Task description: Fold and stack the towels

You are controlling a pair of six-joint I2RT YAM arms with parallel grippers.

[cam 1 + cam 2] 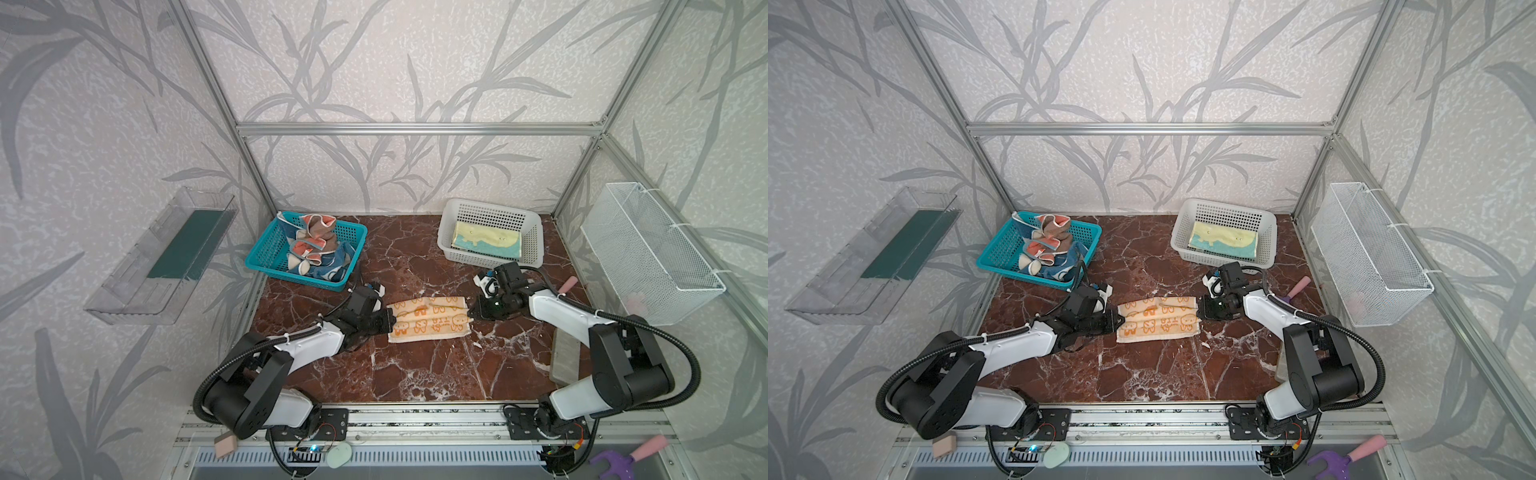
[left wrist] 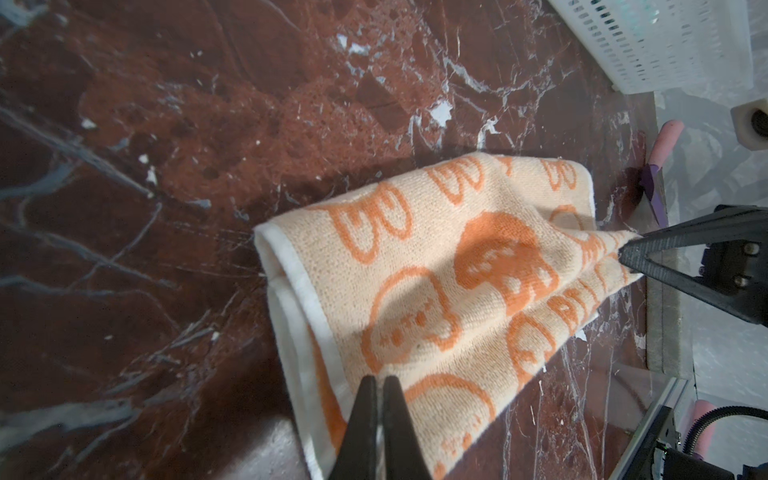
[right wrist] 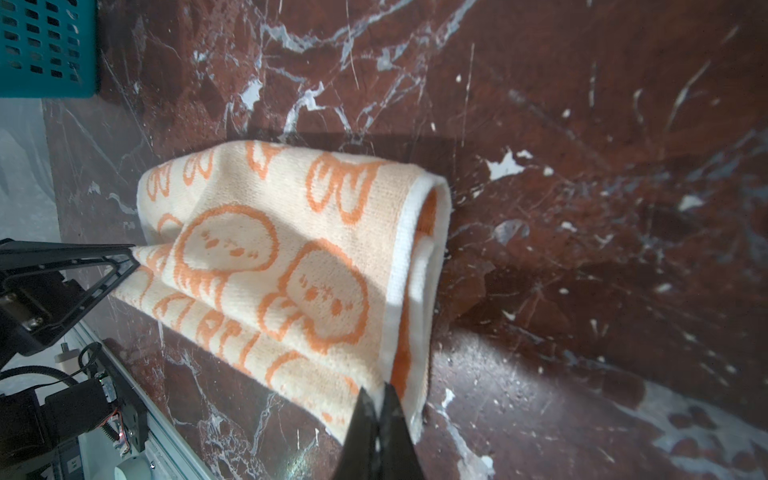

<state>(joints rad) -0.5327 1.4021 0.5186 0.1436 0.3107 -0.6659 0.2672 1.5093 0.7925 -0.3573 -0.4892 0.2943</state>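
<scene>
At the far left of the red-brown marble counter (image 1: 415, 374), a teal plastic lattice basket (image 1: 266, 254) holds a crumpled heap of coral, brown and blue towels (image 1: 316, 249), which looks like the supply waiting to be folded. Just right of it, the left pincer (image 1: 390, 322) is clamped on the left short end of a cream terry towel with orange cartoon figures (image 1: 428, 320). This towel lies mid-counter, already doubled into a long strip. The right pincer (image 1: 470, 316) is clamped on the opposite short end, so the cloth is drawn slightly taut between them and puckers at each pinch. This two-ended hold probably lets the strip be carried or folded again without falling open. Farther right and back, a white plastic lattice basket (image 1: 535, 241) holds a flat folded yellow-and-blue towel (image 1: 486, 243), apparently the start of the stack.
</scene>
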